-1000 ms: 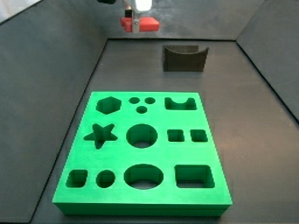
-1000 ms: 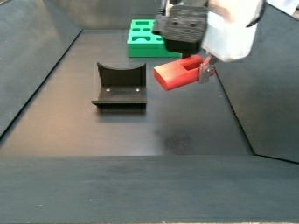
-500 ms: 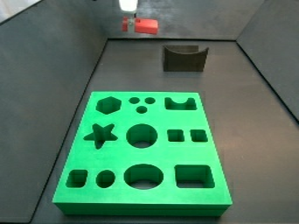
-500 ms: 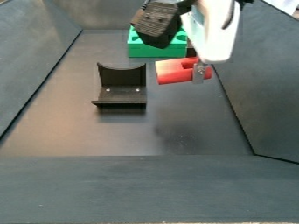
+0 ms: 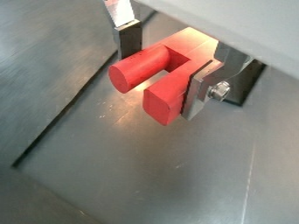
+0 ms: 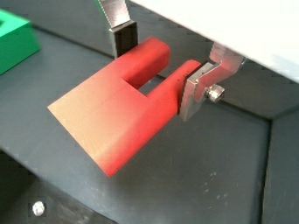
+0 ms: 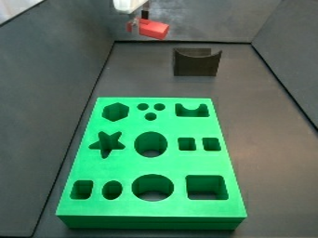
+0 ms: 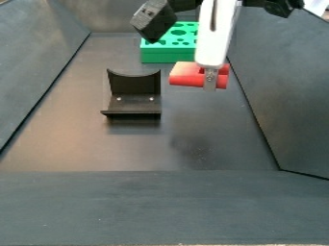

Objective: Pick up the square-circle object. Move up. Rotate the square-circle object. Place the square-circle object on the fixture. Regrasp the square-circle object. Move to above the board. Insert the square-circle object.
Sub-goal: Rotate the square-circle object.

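No writing – tool (image 5: 166,59) grips square-circle object (image 5: 158,77).

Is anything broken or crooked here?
Nothing looks broken. The gripper holds the red block in the air, tilted in a side view. The fixture and green board sit flat.

Light is even and fairly bright in both side views, the dark floor (image 8: 193,144) giving a dull sheen with soft shadows. In a wrist view a warm glare pools beside the gripper (image 5: 163,61) — edges there look soft, slightly blurred.
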### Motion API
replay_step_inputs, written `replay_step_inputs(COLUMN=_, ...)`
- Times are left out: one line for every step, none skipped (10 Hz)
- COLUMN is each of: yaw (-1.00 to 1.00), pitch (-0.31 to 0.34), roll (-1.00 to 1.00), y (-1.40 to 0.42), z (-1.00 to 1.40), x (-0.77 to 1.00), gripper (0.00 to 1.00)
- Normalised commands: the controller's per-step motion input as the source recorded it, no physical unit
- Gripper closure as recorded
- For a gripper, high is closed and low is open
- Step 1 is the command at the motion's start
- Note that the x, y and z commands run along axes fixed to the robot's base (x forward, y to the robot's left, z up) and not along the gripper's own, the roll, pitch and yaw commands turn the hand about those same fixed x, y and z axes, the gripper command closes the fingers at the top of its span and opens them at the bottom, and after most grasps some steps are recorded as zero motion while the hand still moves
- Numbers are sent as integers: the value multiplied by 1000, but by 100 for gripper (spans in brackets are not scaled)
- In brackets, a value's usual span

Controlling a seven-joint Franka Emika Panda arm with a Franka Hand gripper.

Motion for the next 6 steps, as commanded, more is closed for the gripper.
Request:
replay_step_inputs(yaw=-1000, pitch=-4, roll=0, y=20, z=-33, x=14, gripper=100)
replay_step_inputs(yaw=-1000, pitch=-4, roll=-1, y=20, z=-33, x=14, gripper=100)
replay_step_inputs(yaw=-1000, pitch=-4, roll=-1, y=20, z=-33, x=14, gripper=100)
replay_step_inputs(yaw=-1000, pitch=-4, roll=-1, y=20, z=-33, x=13, gripper=100)
replay_step_inputs(yaw=-1000, pitch=-4, roll=-1, y=21, z=-33, x=13, gripper=100)
replay_step_inputs(yaw=-1000, pitch=-4, roll=-1, y=20, z=-33, x=13, gripper=100)
